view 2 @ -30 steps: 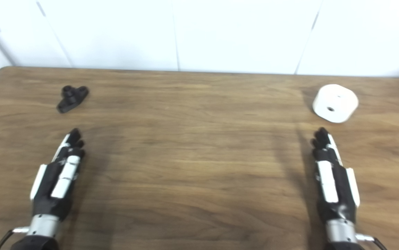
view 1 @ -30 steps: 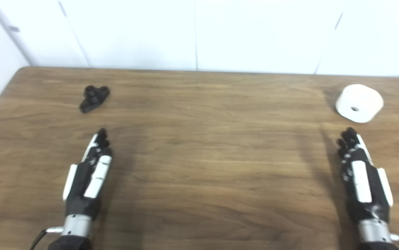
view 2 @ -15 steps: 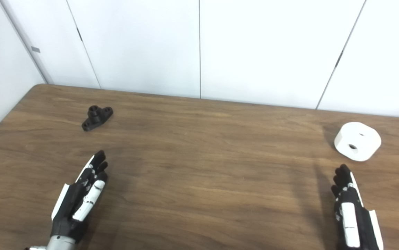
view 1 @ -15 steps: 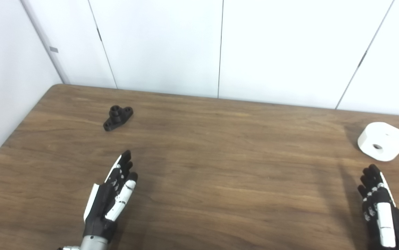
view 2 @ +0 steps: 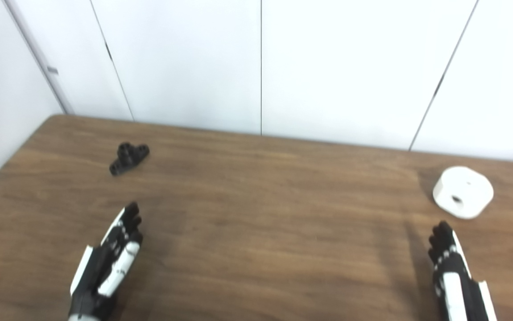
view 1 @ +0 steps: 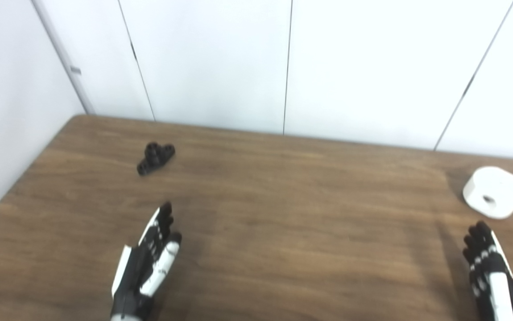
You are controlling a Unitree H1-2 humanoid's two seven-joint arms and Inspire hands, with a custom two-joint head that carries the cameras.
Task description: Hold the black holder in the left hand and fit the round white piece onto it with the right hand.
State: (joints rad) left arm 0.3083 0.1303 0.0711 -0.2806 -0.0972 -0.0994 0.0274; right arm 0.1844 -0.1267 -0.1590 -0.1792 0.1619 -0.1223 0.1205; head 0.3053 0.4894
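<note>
status: no step of the assembly is complete. the black holder lies flat on the wooden table at about 10 o'clock, untouched and well apart from the round white piece, which rests at about 3 o'clock near the table's right side with its centre hole visible.

left hand: at about 7 o'clock, fingers extended and apart, holding nothing — pointed toward the holder but not near contact.

right hand: at about 4 o'clock, fingers extended, holding nothing, fingertips just short of the white piece.

remaining, by judgement: grasp the holder with the left hand, grasp the white piece with the right, bring both together, seat the piece on the holder.
</note>
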